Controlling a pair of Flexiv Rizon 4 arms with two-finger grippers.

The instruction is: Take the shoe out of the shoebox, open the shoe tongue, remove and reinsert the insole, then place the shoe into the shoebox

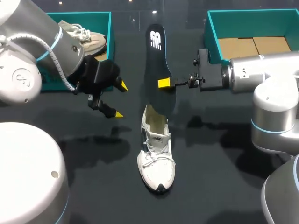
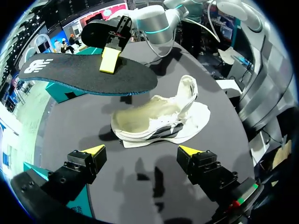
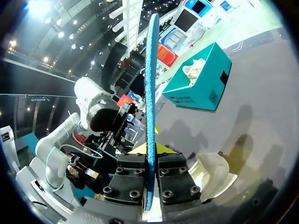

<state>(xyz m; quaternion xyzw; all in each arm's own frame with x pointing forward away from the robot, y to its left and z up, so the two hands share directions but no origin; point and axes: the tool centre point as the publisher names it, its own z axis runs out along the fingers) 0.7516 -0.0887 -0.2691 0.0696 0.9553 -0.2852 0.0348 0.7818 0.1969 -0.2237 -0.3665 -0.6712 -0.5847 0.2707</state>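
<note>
The right gripper [image 1: 164, 84] is clamping a dark insole [image 1: 157, 51] between its closed fingers and holding it in the air, above and just behind the heel of the shoe. A white logo is showing on the insole's top face, at the end farthest from the shoe; in the right wrist view the insole [image 3: 151, 70] is standing edge-on, with a blue underside.

The white shoe [image 1: 156, 156] is lying on the black table [image 1: 93, 154], outside both boxes, its toe pointing toward the robot, with its laces loose and its tongue standing up.

The left gripper [image 1: 120, 100] is hovering beside the shoe with its fingers spread wide, gripping nothing.

A second, beige shoe [image 1: 86, 37] is sitting in the teal shoebox [image 1: 110, 28] at the far left. That box's side is carrying a small square code label and fine print, too small to read. Another teal box [image 1: 214, 32] at the far right is showing brown cardboard [image 1: 252, 46] inside.
</note>
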